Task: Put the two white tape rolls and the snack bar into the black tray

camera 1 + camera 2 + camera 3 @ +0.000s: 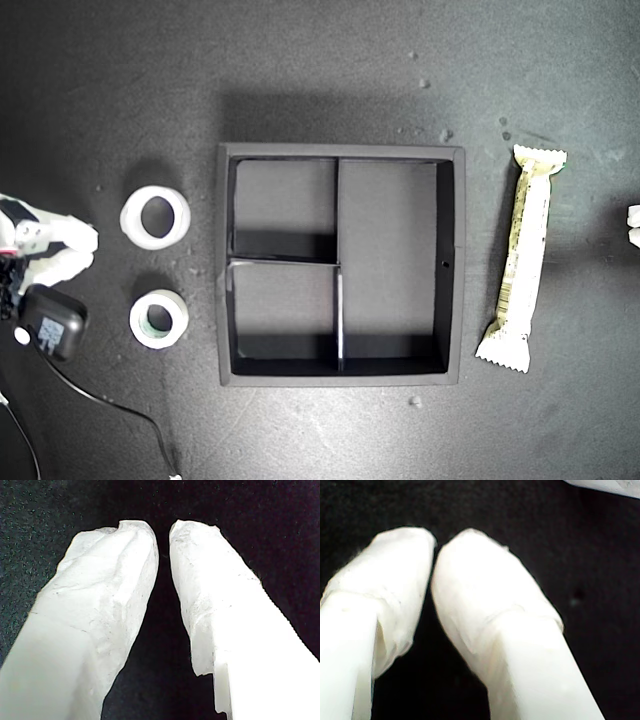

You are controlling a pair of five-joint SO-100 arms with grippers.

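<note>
The black tray point(452, 270) sits mid-table, its three compartments holding nothing. Two white tape rolls lie off its side toward the exterior view's left: the larger point(155, 215) farther back, the smaller point(159, 318), with a greenish core, nearer. The snack bar point(524, 257) lies lengthwise beside the tray on the exterior view's right. My first gripper point(163, 530) is shut over bare black surface, holding nothing. My second gripper point(436, 542) is shut and holds nothing; a pale edge point(605, 486) shows beyond it. One arm's white gripper point(60, 245) rests left of the rolls in the exterior view.
A black camera block point(50, 322) with a cable point(120, 405) hangs on the arm at the exterior view's left. A sliver of white point(633, 225) shows at that view's right edge. Small crumbs dot the dark table point(320, 60).
</note>
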